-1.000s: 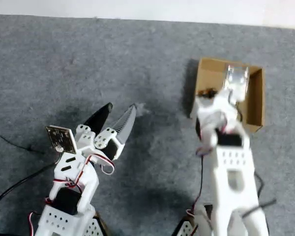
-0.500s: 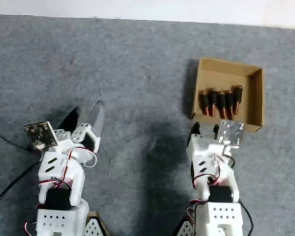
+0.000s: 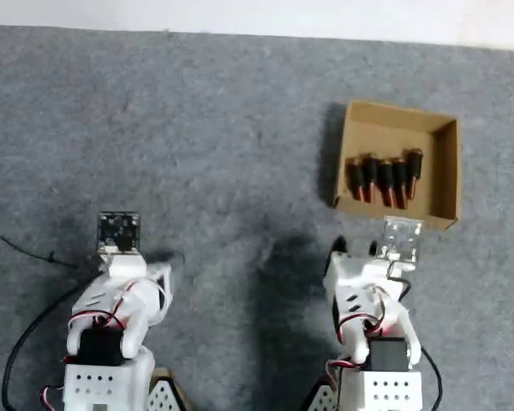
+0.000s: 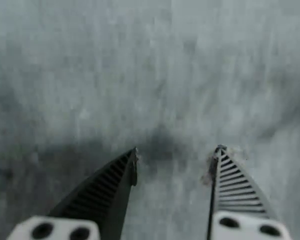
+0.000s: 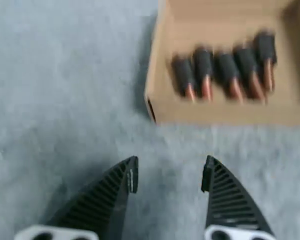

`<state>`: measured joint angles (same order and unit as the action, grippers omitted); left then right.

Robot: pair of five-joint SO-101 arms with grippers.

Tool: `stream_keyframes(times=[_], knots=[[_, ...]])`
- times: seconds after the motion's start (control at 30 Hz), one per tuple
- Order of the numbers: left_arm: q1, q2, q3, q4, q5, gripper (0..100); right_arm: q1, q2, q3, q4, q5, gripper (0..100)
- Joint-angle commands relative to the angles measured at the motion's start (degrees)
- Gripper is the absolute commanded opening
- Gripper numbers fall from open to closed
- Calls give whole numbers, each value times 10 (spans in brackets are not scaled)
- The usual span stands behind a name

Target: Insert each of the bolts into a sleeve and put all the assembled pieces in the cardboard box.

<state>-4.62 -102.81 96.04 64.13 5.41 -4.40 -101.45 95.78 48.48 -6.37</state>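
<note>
The cardboard box (image 3: 360,128) stands at the right rear of the grey mat. Several assembled pieces (image 3: 385,180), black sleeves with copper bolts, lie side by side in it. In the right wrist view the box (image 5: 157,102) and the row of pieces (image 5: 222,70) lie just beyond my right gripper (image 5: 170,172), which is open and holds nothing. My right arm (image 3: 368,300) is folded back, short of the box's near wall. My left arm (image 3: 111,295) is folded back at the near left. Its gripper (image 4: 176,160) is open over bare mat.
Grey mat (image 3: 223,128) covers the table, with a pale strip along the far edge. A thin black cable (image 3: 30,255) lies at the near left beside the left arm.
My right arm has drawn back from over the box to the near side, uncovering the pieces inside. My left arm has also folded back toward its base, gripper turned down at the mat.
</note>
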Motion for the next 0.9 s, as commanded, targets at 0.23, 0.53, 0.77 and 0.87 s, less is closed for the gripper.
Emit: stream_keyframes(times=[0.23, 0.53, 0.77, 0.87], knots=[[-127, -3, 12, 115, -76, 232, -1, -14, 87, 169, 0, 187], [-153, -3, 12, 115, -76, 232, 0, -15, 87, 191, 0, 187], [-153, -3, 12, 115, -76, 232, 1, -15, 86, 191, 0, 187], [-153, -3, 12, 115, -76, 232, 1, -15, 85, 191, 0, 187]])
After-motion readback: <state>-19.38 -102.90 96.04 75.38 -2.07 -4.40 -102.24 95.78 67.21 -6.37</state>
